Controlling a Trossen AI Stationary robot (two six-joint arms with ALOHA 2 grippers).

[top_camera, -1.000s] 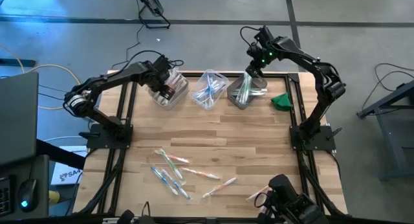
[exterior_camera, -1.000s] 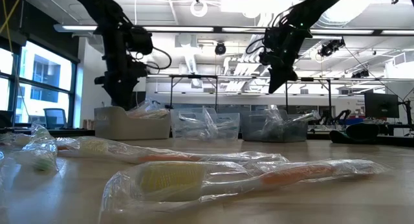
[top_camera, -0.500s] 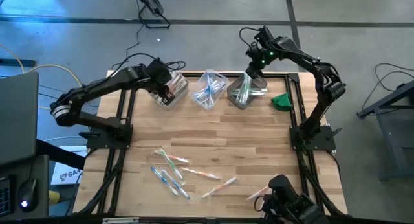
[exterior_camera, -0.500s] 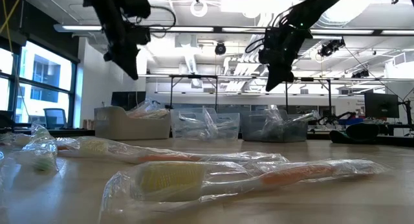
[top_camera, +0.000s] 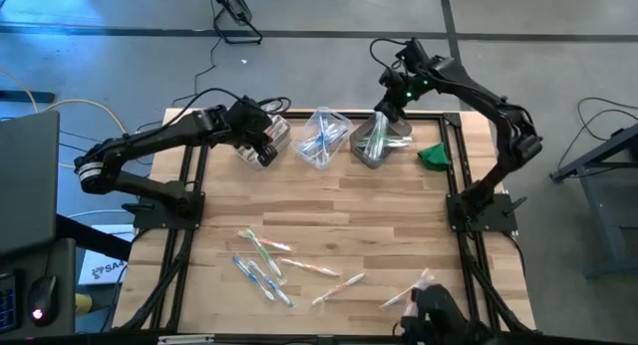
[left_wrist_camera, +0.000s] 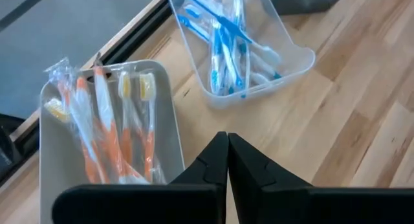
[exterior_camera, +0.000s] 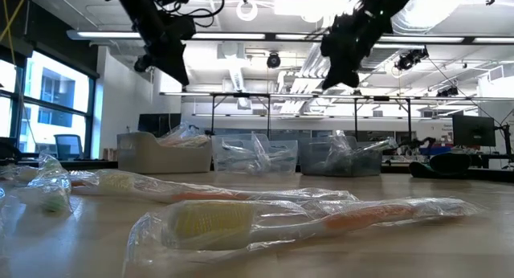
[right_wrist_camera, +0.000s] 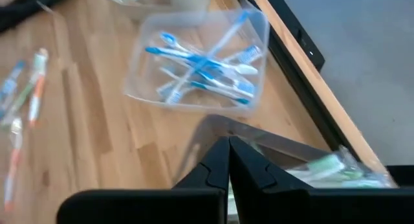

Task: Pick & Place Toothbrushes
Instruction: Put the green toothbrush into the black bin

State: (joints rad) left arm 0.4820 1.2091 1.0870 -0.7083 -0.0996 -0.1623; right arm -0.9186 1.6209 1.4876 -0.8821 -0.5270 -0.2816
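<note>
Several wrapped toothbrushes [top_camera: 271,261] lie loose on the near part of the wooden table, large in the low view [exterior_camera: 321,218]. Three bins stand in a row at the far edge. The left bin [left_wrist_camera: 48,153] holds orange toothbrushes, the middle bin [left_wrist_camera: 294,62] blue ones, and the right bin [right_wrist_camera: 213,130] green ones. My left gripper [left_wrist_camera: 228,141] is shut and empty, raised above the near side of the left bin [top_camera: 271,134]. My right gripper [right_wrist_camera: 228,145] is shut and empty, raised over the right bin [top_camera: 379,143].
A small green object [top_camera: 434,156] lies at the far right, beside the right bin. The wooden table [top_camera: 329,210] is bare between the row of bins and the loose toothbrushes. Dark frame rails [top_camera: 457,166] run along its sides.
My left gripper has risen out of the left bin; the orange toothbrushes stay in the bin. My right gripper has risen a little above the right bin and rolled its wrist.
</note>
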